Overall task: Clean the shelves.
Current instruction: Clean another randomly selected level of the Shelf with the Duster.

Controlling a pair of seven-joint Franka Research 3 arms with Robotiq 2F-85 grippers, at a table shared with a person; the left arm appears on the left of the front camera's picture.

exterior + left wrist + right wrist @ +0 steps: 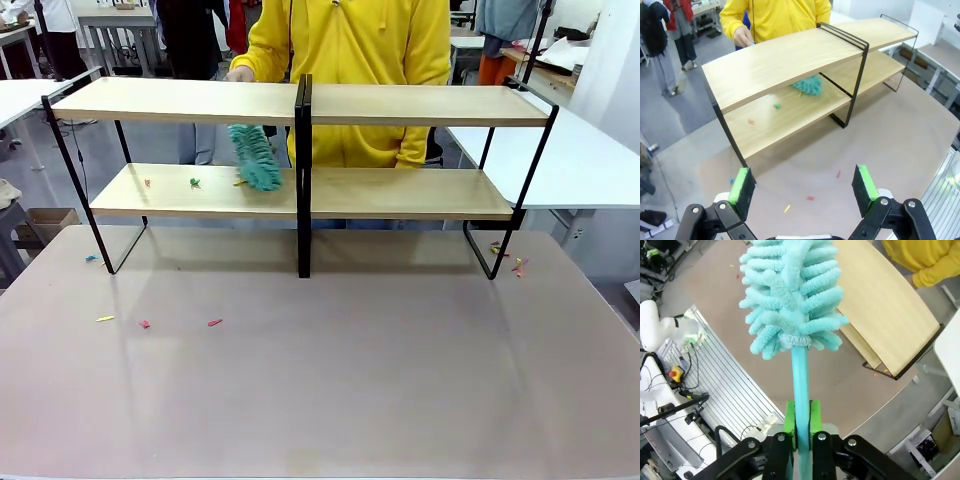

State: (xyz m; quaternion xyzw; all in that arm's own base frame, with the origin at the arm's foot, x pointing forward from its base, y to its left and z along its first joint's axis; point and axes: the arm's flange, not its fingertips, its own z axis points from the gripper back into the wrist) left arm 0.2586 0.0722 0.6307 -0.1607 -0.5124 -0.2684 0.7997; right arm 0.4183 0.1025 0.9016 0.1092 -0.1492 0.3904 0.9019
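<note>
Evidently most is done, but coloured scraps [195, 183] are left on the lower left board of the shelves [300, 103], standing on the bench [330, 380], where a person's duster [254, 156] is swept. A second duster [790, 295] is clenched in the right end effector [801, 422]; the left end effector [805, 187] is spread, unused.
</note>
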